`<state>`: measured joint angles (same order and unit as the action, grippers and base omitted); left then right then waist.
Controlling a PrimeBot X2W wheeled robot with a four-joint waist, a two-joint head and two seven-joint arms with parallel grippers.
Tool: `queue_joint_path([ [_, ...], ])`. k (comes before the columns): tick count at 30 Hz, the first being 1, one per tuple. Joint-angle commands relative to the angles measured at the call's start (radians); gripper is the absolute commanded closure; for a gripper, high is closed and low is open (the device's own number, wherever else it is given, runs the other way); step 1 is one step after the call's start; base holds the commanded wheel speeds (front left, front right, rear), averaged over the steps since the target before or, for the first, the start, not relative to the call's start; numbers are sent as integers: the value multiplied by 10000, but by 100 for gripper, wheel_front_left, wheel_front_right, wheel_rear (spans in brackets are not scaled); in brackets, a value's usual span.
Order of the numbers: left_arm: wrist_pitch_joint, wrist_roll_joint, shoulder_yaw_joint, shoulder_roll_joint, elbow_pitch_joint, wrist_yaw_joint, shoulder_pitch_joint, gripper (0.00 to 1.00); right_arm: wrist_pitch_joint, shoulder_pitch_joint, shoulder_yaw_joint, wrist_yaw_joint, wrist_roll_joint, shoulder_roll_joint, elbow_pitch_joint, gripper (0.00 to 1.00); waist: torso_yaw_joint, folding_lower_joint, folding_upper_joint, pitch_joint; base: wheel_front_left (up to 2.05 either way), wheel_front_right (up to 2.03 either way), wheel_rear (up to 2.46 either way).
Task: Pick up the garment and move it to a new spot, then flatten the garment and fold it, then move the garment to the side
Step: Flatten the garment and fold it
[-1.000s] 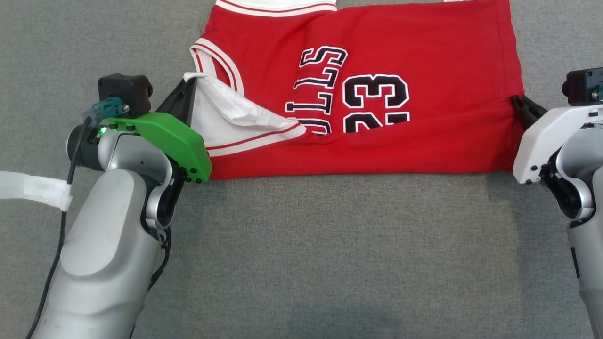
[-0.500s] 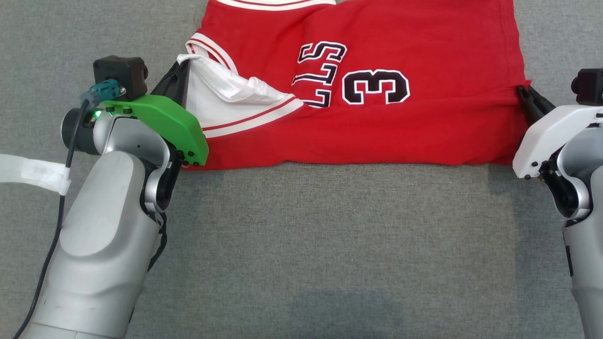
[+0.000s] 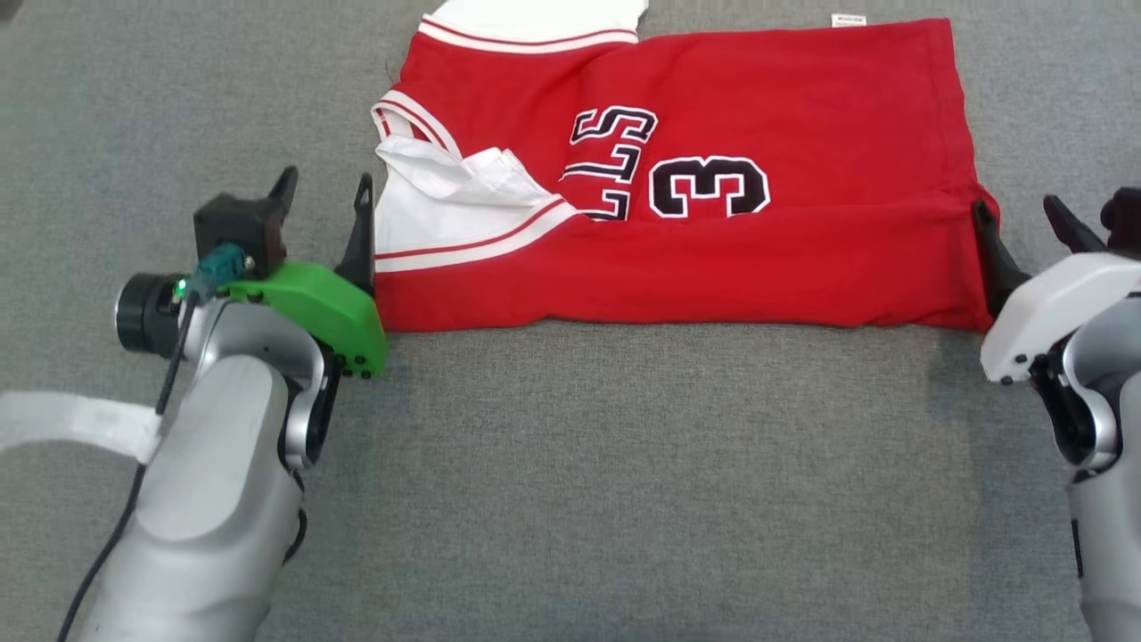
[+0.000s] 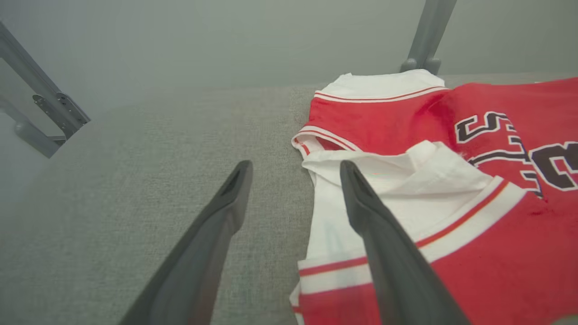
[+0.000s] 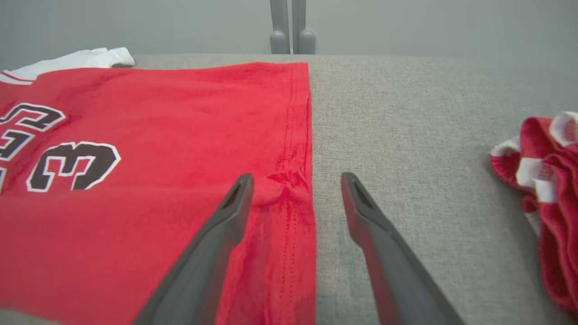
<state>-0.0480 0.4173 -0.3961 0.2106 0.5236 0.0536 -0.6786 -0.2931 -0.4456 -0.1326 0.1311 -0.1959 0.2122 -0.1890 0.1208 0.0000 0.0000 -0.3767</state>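
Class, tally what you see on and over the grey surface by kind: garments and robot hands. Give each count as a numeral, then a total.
Garments: 2 (red jersey, crumpled red-and-white garment)
Robot hands: 2 (left hand, right hand)
Total: 4

A grey fabric-covered table (image 3: 624,464) carries a red jersey (image 3: 802,259), folded over and lying flat with its number facing up and white lining turned out at one armhole. Well apart from it, a crumpled red-and-white cloth (image 5: 546,198) lies on the same surface.
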Motion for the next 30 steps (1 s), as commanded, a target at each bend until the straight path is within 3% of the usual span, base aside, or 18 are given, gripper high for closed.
queue_joint_path([
  [1,-127,-133,-99,113,-159,122,478,0,-18,455,-210,-7,208,-41,272,0,68,0,0,359,0,0,0],
  [14,350,-153,-503,384,-816,625,2413,0,62,2149,-943,-9,842,-909,1107,0,149,0,0,734,0,0,0],
  [30,1087,124,-665,288,-553,513,1969,0,-350,1171,-1010,-7,1295,-1326,-257,0,69,0,0,198,0,0,0],
])
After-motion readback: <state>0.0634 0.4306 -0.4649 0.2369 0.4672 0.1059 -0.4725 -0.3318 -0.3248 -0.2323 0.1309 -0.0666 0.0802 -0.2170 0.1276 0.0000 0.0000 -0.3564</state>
